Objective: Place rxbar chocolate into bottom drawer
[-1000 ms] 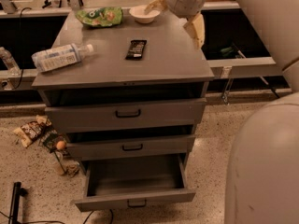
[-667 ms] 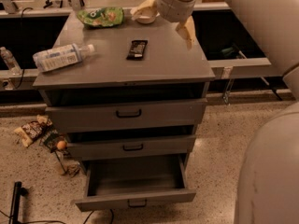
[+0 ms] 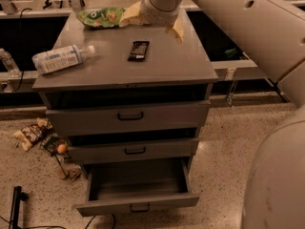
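The rxbar chocolate (image 3: 138,50), a dark flat bar, lies on the grey cabinet top (image 3: 176,66), near its middle. The bottom drawer (image 3: 138,205) is pulled out and its tray holds nothing. My gripper (image 3: 153,24) hangs over the back of the cabinet top, just behind the bar and a little to its right. It is open and empty, with one pale finger (image 3: 131,15) near the green bag and the other finger (image 3: 177,30) to the right.
A green snack bag (image 3: 101,17) lies at the back of the top and a clear water bottle (image 3: 62,58) lies at its left edge. The two upper drawers are partly open. Snack wrappers (image 3: 31,133) litter the floor left of the cabinet.
My gripper has swung left across the back of the cabinet top and now sits closer to the green bag and the bar. The bar, bottle and drawers have not moved.
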Motion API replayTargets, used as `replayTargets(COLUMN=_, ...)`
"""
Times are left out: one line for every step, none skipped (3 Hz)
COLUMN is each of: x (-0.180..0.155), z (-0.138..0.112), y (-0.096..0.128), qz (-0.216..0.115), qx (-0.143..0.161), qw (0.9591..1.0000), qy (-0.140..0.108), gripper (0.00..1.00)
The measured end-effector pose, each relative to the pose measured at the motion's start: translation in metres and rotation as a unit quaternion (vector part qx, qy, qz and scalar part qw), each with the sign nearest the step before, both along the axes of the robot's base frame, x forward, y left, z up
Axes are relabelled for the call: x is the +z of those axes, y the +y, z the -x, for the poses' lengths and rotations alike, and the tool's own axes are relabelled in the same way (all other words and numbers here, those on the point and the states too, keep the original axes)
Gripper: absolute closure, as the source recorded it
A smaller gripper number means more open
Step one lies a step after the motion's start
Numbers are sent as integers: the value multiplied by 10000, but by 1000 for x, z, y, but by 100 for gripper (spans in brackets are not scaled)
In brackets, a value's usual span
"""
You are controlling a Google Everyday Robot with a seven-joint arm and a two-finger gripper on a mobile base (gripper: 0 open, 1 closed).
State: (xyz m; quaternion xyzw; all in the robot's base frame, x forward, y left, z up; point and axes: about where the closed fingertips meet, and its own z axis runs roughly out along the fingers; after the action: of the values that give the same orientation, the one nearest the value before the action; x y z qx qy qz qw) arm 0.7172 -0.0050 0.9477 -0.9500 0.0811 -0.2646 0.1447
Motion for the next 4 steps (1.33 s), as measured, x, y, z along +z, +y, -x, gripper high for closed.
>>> replayTargets(x=0, z=0, y=0, qz=0, qx=0, qw=10000, qy=1, gripper=0)
replayTargets(x=-6, z=-4, y=4, qz=89, qx=174, qw=9998, qy=-49, gripper=0)
replayTargets(x=-20, z=-21, y=6, qz=329, qx=310, qw=9990, qy=44, gripper=0)
replayTargets(x=-29, z=-38, y=7, qz=604, qx=438, qw=9972, qy=78, gripper=0)
